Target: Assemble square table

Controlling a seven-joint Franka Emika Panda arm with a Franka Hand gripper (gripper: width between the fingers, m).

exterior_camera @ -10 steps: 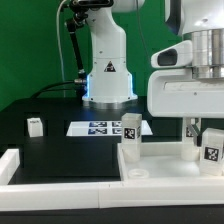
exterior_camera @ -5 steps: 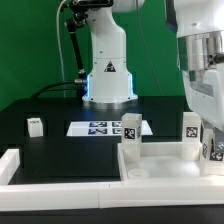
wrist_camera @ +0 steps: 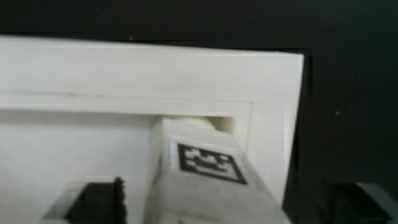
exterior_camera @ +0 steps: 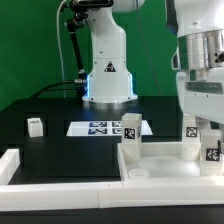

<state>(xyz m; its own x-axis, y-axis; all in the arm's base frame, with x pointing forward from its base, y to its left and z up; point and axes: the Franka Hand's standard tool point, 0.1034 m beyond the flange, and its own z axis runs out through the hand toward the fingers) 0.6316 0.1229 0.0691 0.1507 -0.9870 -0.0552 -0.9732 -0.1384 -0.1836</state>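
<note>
Since the earlier frame the wrist housing is seen turned in place over the back right leg. The gripper (wrist_camera: 222,205) is seen with jaws spread wide: in the wrist view two dark fingertips (wrist_camera: 98,203) flank a tagged leg post (wrist_camera: 214,165) with a visible gap on each side, so nothing is gripped.

The square tabletop (exterior_camera: 165,160) is lain at the front on the exterior view's right, its near edge just beside the low white border wall (exterior_camera: 60,172). Three upright legs are seen on it: one at the back left corner (exterior_camera: 130,128), one at the back right (exterior_camera: 191,130), one nearer the right edge (exterior_camera: 211,152), the last partly cut by the frame. Which of the right-hand pair is between the fingers cannot be told for sure.

A loose leg (exterior_camera: 34,125) is left standing well apart on the black table, at the exterior view's left. The marker board (exterior_camera: 98,128) is lain flat between it and the tabletop. Open black surface is left around the loose leg; the right side is crowded by the arm.
</note>
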